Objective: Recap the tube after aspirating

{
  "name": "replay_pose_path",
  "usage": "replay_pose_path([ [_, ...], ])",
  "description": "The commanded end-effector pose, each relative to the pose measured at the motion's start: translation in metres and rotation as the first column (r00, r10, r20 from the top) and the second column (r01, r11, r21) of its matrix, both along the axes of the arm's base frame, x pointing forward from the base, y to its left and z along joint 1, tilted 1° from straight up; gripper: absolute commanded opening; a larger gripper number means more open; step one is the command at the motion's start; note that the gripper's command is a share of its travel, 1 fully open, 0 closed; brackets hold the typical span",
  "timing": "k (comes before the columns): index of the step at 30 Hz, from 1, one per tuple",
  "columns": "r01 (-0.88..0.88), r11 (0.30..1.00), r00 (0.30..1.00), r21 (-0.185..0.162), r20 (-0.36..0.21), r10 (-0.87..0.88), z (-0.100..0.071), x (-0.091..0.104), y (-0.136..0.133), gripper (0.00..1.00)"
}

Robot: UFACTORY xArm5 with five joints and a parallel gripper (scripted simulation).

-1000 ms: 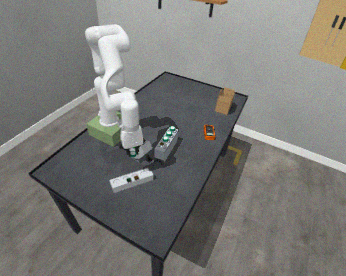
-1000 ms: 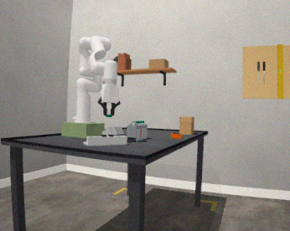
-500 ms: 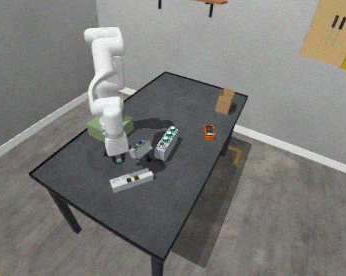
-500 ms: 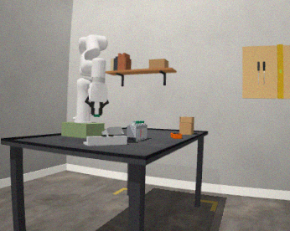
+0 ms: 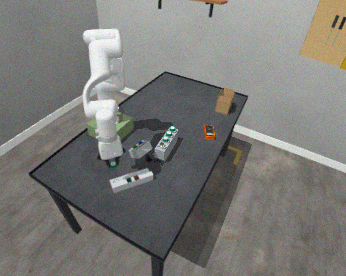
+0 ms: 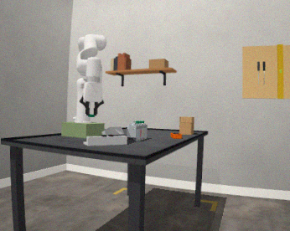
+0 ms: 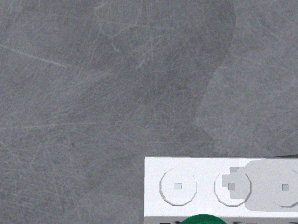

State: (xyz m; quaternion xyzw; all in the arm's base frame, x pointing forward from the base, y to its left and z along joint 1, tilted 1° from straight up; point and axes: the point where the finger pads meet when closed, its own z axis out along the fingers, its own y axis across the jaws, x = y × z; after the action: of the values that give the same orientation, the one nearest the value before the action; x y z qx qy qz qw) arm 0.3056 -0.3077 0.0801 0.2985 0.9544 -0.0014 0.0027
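Observation:
My gripper (image 5: 111, 161) is shut on a green tube cap (image 7: 202, 219) and holds it above the table, near the left end of the white cap tray (image 5: 132, 180). In the wrist view the cap shows only as a green arc at the bottom edge, just in front of the tray (image 7: 220, 190) with its round nests (image 7: 178, 186). In the side view my gripper (image 6: 91, 112) hangs well above the table top. The decapping station (image 5: 166, 142) with green-capped tubes stands to the right. The key housing (image 5: 140, 148) sits between it and my gripper.
A green block (image 5: 110, 125) at the arm's base is right behind my gripper. A small orange device (image 5: 209, 132) and a brown box (image 5: 225, 101) lie on the far right of the table.

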Motion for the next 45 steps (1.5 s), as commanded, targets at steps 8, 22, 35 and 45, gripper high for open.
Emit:
replay_pose_path([
  [8, 0.0, 1.0, 1.0, 0.007, 0.011, 0.0, -0.048, 0.001, -0.001, 0.0],
  [22, 0.0, 1.0, 1.0, 0.007, 0.011, 0.0, -0.108, 0.003, -0.001, 0.0],
  [35, 0.0, 1.0, 1.0, 0.007, 0.011, 0.0, -0.126, 0.004, -0.002, 0.0],
  [45, 0.0, 1.0, 1.0, 0.007, 0.011, 0.0, -0.126, 0.004, -0.002, 0.0],
])
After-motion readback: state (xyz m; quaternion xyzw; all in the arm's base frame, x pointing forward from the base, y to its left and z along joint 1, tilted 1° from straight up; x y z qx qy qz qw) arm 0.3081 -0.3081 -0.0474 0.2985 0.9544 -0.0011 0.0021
